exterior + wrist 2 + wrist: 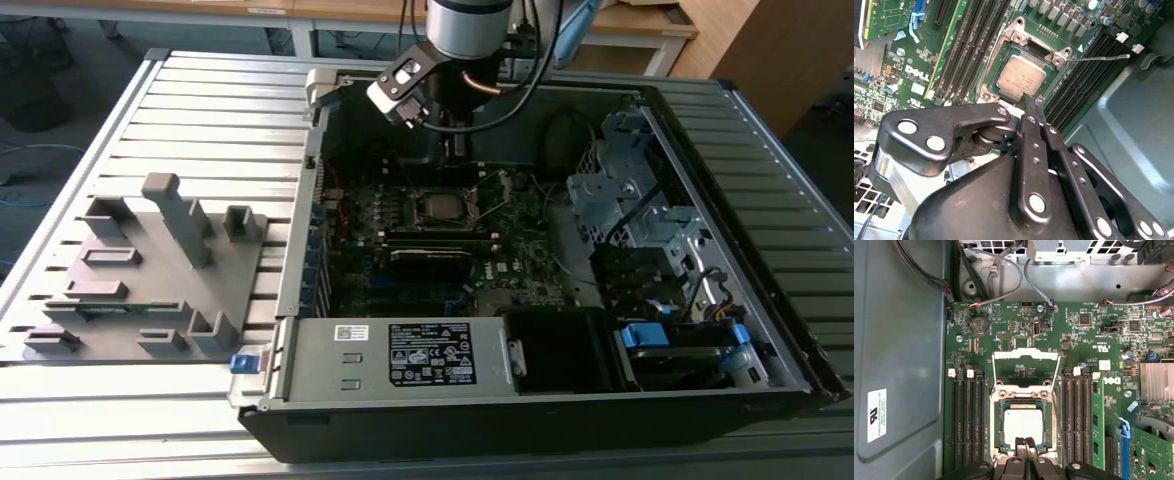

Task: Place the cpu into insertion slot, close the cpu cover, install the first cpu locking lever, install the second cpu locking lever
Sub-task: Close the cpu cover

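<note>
The cpu (1024, 422) sits in its socket on the motherboard (1019, 325). The gripper (1025, 441) hangs over one edge of the chip, fingers pressed together, seemingly holding nothing. The cpu cover (1026, 355) stands flipped open beside it.

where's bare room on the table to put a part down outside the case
Bare table slats lie beyond the grey fixture plate and in a strip nearer the camera. Inside the computer case it is crowded: the gripper hangs over the cpu.
</note>
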Available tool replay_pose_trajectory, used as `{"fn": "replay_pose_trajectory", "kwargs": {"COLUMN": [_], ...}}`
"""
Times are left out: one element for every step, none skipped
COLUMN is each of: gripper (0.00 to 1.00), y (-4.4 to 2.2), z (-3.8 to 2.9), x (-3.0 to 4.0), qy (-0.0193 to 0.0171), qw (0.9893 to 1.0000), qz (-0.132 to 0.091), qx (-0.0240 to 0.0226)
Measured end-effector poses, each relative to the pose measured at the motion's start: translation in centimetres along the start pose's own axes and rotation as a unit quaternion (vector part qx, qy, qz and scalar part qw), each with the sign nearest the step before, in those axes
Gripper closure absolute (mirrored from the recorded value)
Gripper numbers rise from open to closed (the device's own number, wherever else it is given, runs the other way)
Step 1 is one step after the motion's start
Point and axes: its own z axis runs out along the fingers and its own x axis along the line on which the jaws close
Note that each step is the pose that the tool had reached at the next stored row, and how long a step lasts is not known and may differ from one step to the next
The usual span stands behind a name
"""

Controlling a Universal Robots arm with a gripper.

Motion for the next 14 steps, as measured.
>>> {"fn": "replay_pose_trajectory", "kwargs": {"gripper": [0.9,0.9,0.9,0.9,0.9,0.9,0.9,0.9,0.9,0.9,0.9,0.9,0.9,0.9], "y": [0.0,0.0,0.0,0.0,0.0,0.01,0.01,0.01,0.01,0.02,0.08,0.2,0.37,0.58], "z": [0.0,0.0,-0.05,-0.12,-0.21,-0.29,-0.36,-0.37,-0.37,-0.37,-0.38,-0.37,-0.37,-0.36], "x": [0.0,0.0,0.0,0.0,0.0,0.0,0.0,0.01,0.01,0.01,0.01,0.01,0.02,0.02], "qy": [0.0001,0.0001,-0.0001,-0.0002,-0.0001,-0.0001,-0.0001,0.0,0.0,0.0001,0.0,-0.0001,-0.0001,-0.0001], "qw": [1.0,1.0,1.0,1.0,1.0,1.0,1.0,1.0,1.0,1.0,1.0,1.0,1.0,1.0], "qz": [0.0,0.0,0.0,0.0,0.0,0.0,0.0,0.0,0.0,0.0,0.0,0.0,0.0,0.0], "qx": [0.0,-0.0001,0.0001,0.0001,0.0001,0.0,0.0001,0.0,0.0,0.0,0.0001,0.0001,0.0001,0.0]}}
